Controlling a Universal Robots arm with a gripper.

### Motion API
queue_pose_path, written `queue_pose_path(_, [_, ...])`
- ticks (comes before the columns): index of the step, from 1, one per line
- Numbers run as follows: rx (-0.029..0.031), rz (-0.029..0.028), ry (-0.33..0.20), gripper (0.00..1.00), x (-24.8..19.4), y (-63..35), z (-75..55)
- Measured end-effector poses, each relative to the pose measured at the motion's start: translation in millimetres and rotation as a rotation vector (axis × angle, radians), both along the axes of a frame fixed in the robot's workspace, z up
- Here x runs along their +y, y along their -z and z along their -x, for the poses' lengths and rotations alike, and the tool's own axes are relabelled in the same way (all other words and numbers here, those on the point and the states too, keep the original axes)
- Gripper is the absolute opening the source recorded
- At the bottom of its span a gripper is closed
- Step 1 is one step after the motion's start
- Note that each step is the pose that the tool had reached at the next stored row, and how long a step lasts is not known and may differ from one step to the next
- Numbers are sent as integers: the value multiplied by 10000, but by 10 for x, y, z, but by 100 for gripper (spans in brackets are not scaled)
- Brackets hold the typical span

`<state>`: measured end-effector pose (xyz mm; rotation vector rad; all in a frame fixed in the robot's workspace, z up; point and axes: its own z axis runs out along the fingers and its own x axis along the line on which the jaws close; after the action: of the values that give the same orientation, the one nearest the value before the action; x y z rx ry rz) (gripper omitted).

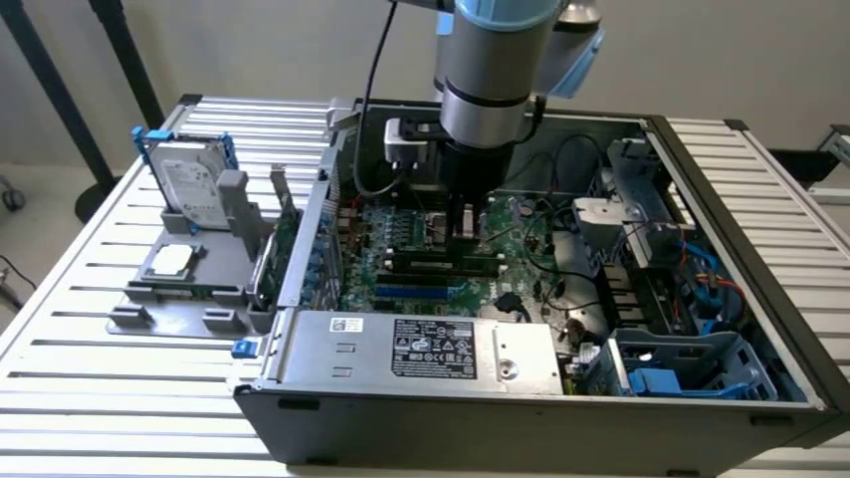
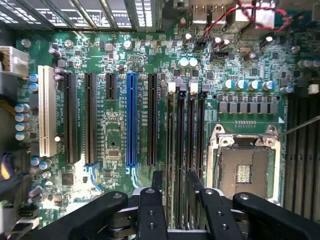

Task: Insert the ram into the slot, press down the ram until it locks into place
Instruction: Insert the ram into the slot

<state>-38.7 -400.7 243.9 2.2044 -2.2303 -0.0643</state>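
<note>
Exterior view: hand (image 1: 463,229) is hovering inside the computer case (image 1: 783,329).
Hand state: fingers (image 2: 152,205) are standing apart, released.
Ram (image 1: 439,265): is sitting along a black slot (image 2: 180,150), at the hand's 6 o'clock.

A silver-grey cylindrical arm (image 1: 485,60) with light-blue cap (image 1: 574,58) and black cable (image 1: 384,50) is noted. The gripper (image 2: 174,176) is finished black, with round screws (image 2: 150,190).
</note>
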Motion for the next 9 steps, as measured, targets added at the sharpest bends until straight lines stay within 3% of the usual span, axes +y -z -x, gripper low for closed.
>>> queue_pose_path(4, [0,-19,0,34,0,-159,42])
queue_pose_path(6, [0,-24,0,32,0,-176,50])
queue_pose_path(8, [-1,-26,-1,19,0,-176,50])
queue_pose_path(9, [-1,-26,-1,19,0,-176,50])
